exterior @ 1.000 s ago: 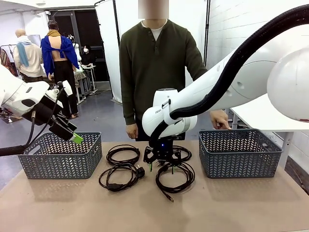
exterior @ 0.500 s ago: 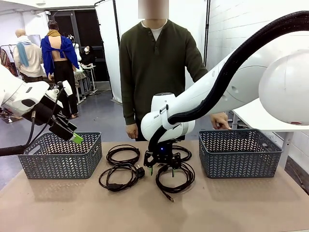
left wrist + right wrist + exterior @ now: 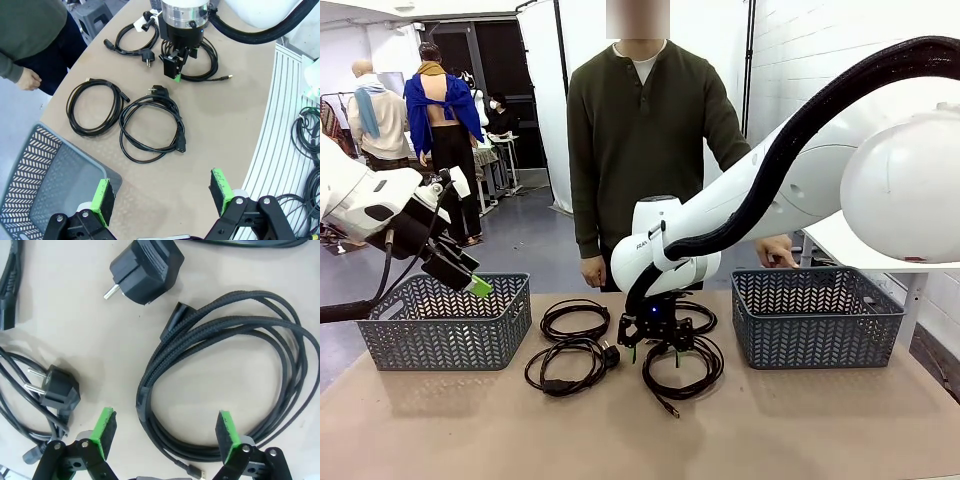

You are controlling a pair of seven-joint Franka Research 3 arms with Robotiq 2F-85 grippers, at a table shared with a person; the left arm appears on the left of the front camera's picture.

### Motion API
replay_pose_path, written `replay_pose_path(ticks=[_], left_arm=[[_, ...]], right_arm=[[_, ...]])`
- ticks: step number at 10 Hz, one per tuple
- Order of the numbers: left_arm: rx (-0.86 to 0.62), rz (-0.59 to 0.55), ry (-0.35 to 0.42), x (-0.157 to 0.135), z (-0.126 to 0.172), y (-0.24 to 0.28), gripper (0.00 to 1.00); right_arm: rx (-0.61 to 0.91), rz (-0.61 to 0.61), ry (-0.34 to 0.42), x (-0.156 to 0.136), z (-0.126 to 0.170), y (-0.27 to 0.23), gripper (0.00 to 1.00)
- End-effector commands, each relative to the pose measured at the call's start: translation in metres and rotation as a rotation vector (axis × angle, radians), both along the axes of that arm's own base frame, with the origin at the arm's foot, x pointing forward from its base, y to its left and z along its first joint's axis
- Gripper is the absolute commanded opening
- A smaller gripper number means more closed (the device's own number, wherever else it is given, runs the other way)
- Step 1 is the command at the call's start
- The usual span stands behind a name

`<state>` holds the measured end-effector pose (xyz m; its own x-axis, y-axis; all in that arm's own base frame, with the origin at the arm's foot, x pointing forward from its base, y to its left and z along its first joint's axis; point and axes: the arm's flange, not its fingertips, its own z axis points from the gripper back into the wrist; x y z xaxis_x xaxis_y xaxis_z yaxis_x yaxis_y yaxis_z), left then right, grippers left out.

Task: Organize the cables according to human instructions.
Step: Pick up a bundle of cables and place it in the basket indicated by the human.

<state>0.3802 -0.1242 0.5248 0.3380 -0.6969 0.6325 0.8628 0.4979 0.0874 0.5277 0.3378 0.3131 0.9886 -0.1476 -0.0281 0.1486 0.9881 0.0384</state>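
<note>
Your right gripper (image 3: pixel 655 340) hung low, fingers spread, over the braided cable (image 3: pixel 159 351) — one of four cables on the table (image 3: pixel 820 420) between two baskets (image 3: pixel 815 320). Your left gripper (image 3: pixel 162 197) was spread too — holding nothing.

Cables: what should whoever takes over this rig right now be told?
Right gripper: open, nothing held, low over the front-right coil, with part of it between the jaws.
Left gripper: open, empty, raised near the left basket.
All four cables lie coiled on the table between the left basket and the right basket.
Done: none sorted yet.
Left: all four, as the person directs.
</note>
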Motion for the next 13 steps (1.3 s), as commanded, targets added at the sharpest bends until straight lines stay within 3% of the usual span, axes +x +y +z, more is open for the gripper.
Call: replay_pose_path(ticks=[1, 4, 6, 7, 11, 12, 13], left_arm=[[-0.013, -0.014, 0.003, 0.0009, -0.0024, 0.0022, 1.00], [-0.013, -0.014, 0.003, 0.0009, -0.0024, 0.0022, 1.00], [-0.013, -0.014, 0.003, 0.0009, -0.0024, 0.0022, 1.00], [-0.013, -0.014, 0.003, 0.0009, -0.0024, 0.0022, 1.00], [-0.013, -0.014, 0.003, 0.0009, -0.0024, 0.0022, 1.00], [-0.013, -0.014, 0.003, 0.0009, -0.0024, 0.0022, 1.00], [-0.013, -0.014, 0.003, 0.0009, -0.0024, 0.0022, 1.00]], right_arm=[[-0.033, -0.023, -0.007, 0.0071, -0.0030, 0.0070, 1.00], [-0.046, -0.024, 0.010, 0.0086, -0.0048, 0.0097, 1.00], [-0.052, -0.023, 0.020, 0.0079, -0.0066, 0.0113, 0.92], [-0.054, -0.024, 0.024, 0.0079, -0.0065, 0.0121, 0.81], [-0.048, -0.025, 0.035, 0.0080, -0.0088, 0.0131, 0.10], [-0.044, -0.026, 0.035, 0.0080, -0.0079, 0.0140, 0.00], [-0.045, -0.026, 0.041, 0.0084, -0.0074, 0.0152, 0.00]])
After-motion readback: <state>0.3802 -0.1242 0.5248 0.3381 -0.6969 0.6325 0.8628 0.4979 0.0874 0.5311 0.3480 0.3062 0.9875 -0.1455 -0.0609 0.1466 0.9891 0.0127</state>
